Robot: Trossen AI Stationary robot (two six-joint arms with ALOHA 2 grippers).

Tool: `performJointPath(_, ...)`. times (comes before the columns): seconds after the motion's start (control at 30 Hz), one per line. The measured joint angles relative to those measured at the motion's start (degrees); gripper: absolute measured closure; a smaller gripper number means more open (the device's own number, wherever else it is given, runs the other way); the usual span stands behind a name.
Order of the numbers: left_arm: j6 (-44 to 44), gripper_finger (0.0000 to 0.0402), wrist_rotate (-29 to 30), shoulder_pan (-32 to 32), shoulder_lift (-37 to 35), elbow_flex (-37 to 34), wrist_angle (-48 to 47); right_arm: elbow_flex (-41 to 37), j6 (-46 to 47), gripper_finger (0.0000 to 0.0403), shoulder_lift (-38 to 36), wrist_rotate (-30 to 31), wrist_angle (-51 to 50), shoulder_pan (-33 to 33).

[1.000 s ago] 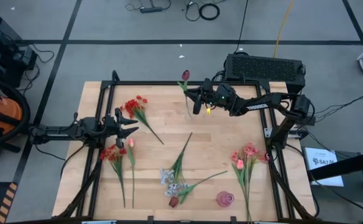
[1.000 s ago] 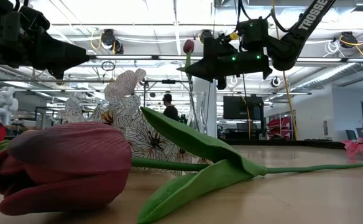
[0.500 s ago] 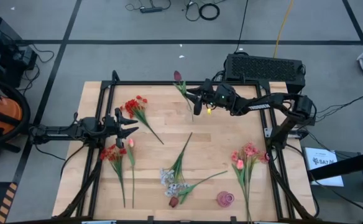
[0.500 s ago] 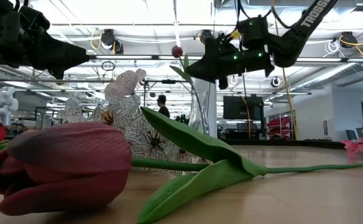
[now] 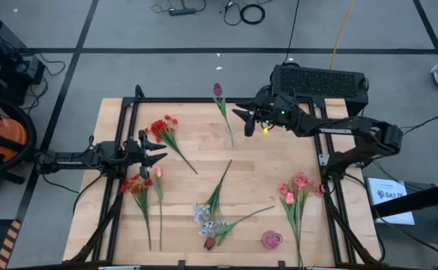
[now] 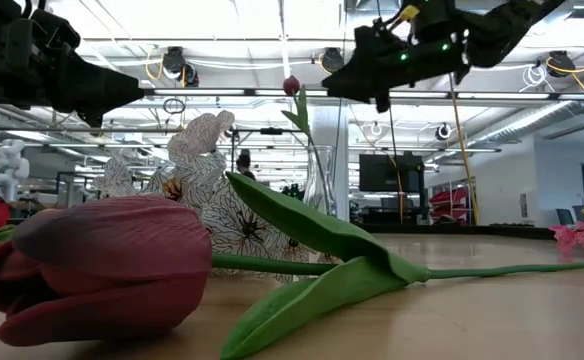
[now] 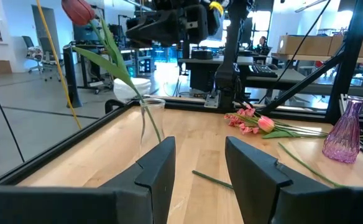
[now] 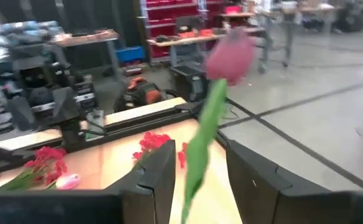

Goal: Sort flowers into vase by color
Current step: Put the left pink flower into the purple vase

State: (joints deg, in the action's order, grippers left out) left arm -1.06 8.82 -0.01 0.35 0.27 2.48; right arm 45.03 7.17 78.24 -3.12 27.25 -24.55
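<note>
now maroon tulip (image 5: pixel 218 91) upright in clear vase (image 7: pixel 149 121), right fingers (image 5: pixel 243 118) spread, just beside, apart

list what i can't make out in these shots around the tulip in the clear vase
- Clear vase: in the high view barely visible, only a faint rim; its base is hidden behind the left gripper in the left wrist view.
- Maroon tulip: blurred in the right wrist view.
- Right gripper: too small in the high view to judge its gap from the stem.
- Purple vase: out of sight in the right wrist picture.
</note>
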Motion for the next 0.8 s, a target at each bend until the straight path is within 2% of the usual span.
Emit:
performJointPath(0.23, 0.0, 0.0254, 0.0, 0.0, 0.0, 0.0, 0.0, 0.0, 14.0, 0.03, -9.4, 8.8, -25.8, 1.6)
performJointPath(0.47, 0.0, 0.0254, 0.0, 0.0, 0.0, 0.0, 0.0, 0.0, 36.9, 0.0386, -14.1, 9.1, -52.3, 4.6)
performJointPath(0.6, 0.0, 0.0254, 0.0, 0.0, 0.0, 0.0, 0.0, 0.0, 47.6, 0.0395, -14.3, 8.7, -60.3, 7.2)
performJointPath(0.8, 0.0, 0.0254, 0.0, 0.0, 0.0, 0.0, 0.0, 0.0, 59.6, 0.0401, -14.4, 5.2, -66.2, 11.5)
